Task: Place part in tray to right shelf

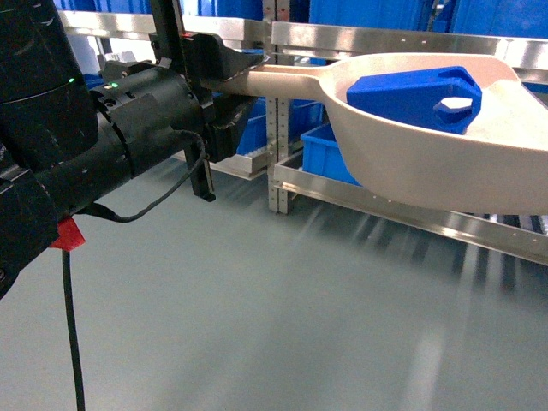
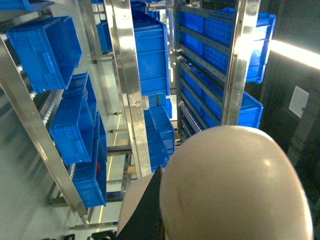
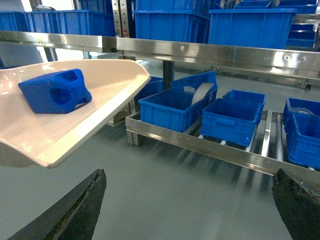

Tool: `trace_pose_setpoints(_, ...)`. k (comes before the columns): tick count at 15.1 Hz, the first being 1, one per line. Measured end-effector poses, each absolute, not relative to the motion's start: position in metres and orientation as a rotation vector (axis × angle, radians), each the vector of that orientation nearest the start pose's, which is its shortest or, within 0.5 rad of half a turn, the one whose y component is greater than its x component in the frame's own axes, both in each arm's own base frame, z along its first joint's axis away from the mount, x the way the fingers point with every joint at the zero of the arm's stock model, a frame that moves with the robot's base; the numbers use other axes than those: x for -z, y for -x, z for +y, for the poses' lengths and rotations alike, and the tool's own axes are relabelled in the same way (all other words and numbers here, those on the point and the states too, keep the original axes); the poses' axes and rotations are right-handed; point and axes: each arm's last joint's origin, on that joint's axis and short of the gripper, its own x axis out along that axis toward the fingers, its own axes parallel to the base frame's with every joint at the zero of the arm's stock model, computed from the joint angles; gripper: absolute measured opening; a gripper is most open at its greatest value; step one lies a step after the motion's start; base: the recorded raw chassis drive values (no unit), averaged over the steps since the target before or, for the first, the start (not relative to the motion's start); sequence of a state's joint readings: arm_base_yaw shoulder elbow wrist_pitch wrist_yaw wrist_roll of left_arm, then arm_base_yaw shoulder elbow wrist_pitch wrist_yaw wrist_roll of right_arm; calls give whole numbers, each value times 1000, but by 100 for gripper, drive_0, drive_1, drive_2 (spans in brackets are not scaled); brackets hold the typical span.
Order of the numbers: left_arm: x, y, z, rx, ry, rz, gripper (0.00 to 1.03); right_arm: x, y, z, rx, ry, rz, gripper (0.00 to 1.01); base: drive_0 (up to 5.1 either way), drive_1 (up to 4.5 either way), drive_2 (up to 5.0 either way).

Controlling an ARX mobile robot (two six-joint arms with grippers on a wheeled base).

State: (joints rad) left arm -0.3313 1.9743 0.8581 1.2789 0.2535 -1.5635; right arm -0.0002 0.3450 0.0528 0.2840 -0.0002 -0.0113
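The beige tray [image 1: 445, 163] hangs in the air in front of the racks, and my left gripper [image 1: 244, 81] is shut on its long handle. The blue part [image 1: 419, 96] lies in the pan with its hole showing. The left wrist view shows the tray's rounded underside [image 2: 235, 185] beside one black finger [image 2: 150, 210]. From the right wrist I see the tray [image 3: 100, 110] and the part [image 3: 55, 90] at upper left. My right gripper [image 3: 187, 200] is open over the floor, holding nothing. The right shelf [image 3: 215, 150], steel with rollers, lies low behind the tray.
Blue crates [image 3: 172, 107] [image 3: 232, 117] sit on the low roller shelf, and more crates [image 3: 250, 27] stand on the rail above. A steel upright [image 1: 276, 128] stands between rack bays. A black cable [image 1: 68, 325] hangs from the left arm above the grey floor.
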Motion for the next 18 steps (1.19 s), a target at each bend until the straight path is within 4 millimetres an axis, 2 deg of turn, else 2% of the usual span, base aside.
trace_pose_setpoints(18, -168, -357, -130, 586, 1517, 324, 17, -179, -120, 0, 0, 11, 8, 98, -168, -168, -168)
